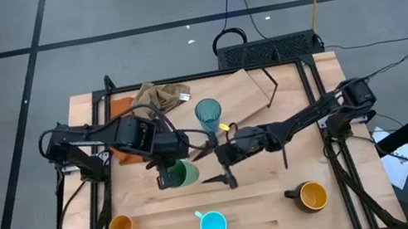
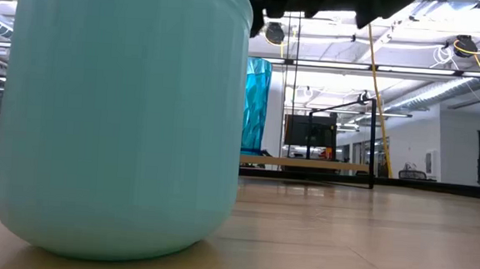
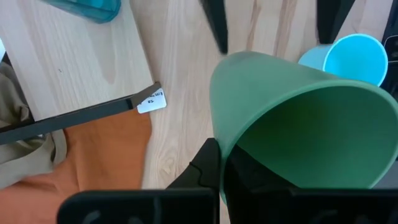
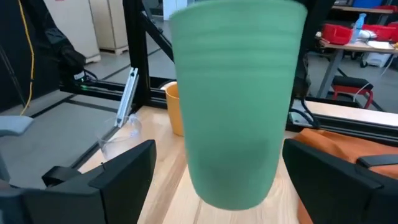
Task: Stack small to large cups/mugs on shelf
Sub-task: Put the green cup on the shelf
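while my left gripper (image 1: 171, 173) pinches the green cup (image 1: 183, 173) by its rim above mid-table, i see my right gripper (image 1: 224, 164) facing it, fingers spread and apart from the cup. the teal tumbler (image 1: 208, 115) stands on the shelf (image 1: 244, 91) behind.

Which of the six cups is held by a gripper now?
The green cup, gripped by the left gripper at mid-table. The other five stand free.

Grey floor (image 1: 127, 10) crossed by dark lines and cables, ceiling lights (image 2: 467, 44) overhead, and desks (image 4: 348, 46) behind.
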